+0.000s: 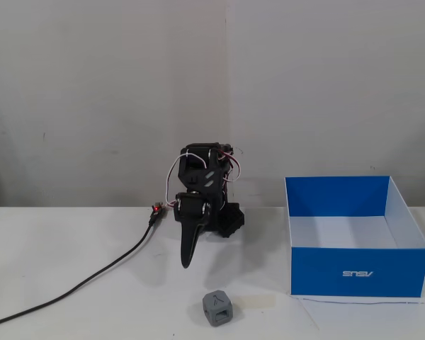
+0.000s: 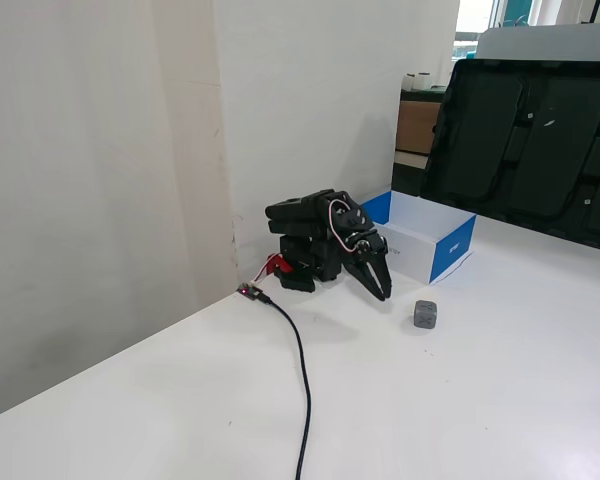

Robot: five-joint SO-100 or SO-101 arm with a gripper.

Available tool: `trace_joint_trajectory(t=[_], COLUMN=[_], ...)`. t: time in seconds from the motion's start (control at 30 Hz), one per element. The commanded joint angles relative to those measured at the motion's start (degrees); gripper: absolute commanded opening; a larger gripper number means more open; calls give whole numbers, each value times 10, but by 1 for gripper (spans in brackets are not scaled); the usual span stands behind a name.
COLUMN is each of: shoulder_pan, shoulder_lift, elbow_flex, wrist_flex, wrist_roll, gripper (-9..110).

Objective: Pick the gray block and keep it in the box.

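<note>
The gray block (image 1: 217, 309) is a small gray cube with a triangular mark, lying on the white table in front of the arm; it also shows in the other fixed view (image 2: 426, 314). The box (image 1: 356, 273) is blue outside and white inside, open on top, standing at the right; in the other fixed view (image 2: 452, 249) it stands behind the arm. My black gripper (image 1: 186, 261) hangs folded with its tip pointing down at the table, jaws closed and holding nothing, a short way behind and left of the block. It also shows in the other fixed view (image 2: 383, 293).
A black cable (image 1: 92, 276) runs from a red connector (image 1: 156, 210) at the arm's base across the table to the left. A pale wall stands close behind the arm. In a fixed view a large black panel (image 2: 530, 140) stands at the table's far side.
</note>
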Motion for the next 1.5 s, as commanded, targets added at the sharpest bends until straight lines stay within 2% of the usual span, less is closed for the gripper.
trace_joint_trajectory(t=[0.0,0.37,0.8,1.17,1.47], shoulder_pan=[-11,-48,-71,-81,-86], shoulder_lift=[-63,-226,-549,-624,-727], elbow_flex=[-64,-187,-399,-446,-481], wrist_flex=[-32,-34,-2,-18,-24], wrist_roll=[-5,-31,-104,-159,-186], gripper=[0,0,0,15,20])
